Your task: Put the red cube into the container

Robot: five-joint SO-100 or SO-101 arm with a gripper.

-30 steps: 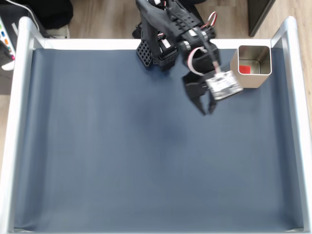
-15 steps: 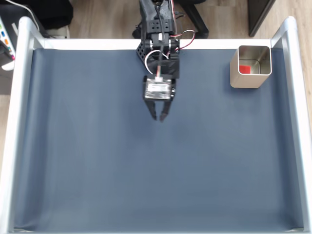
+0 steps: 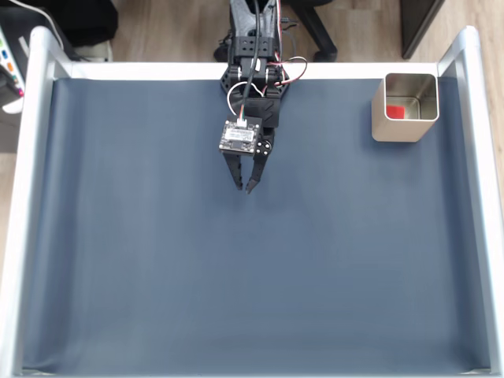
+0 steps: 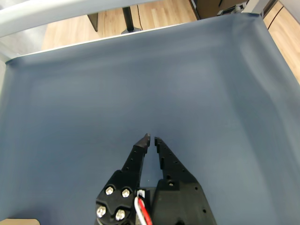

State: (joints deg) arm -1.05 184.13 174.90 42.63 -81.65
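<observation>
Swinging away from the tin over the last second, the arm has crossed from the right side of the mat to just below its own base, and the gripper has drifted a little further left in the final half second.

From the fixed view, the red cube (image 3: 395,112) already lies on the shiny floor of the container (image 3: 380,126), which stands upright in the mat's top right corner. So the task looks finished; only a return to rest seems to remain. The gripper (image 3: 244,187) hangs over the blue mat (image 3: 236,283), well apart from the tin, fingers pointing down the picture. Its jaws look nearly together with nothing between them, though the tips are small at this angle.

The wrist view settles that better: the gripper (image 4: 151,138) reaches up from the bottom edge over bare blue cloth, the two fingertips (image 4: 145,139) separated by a thin slit and holding nothing. The wrist tilts steeply forward.
</observation>
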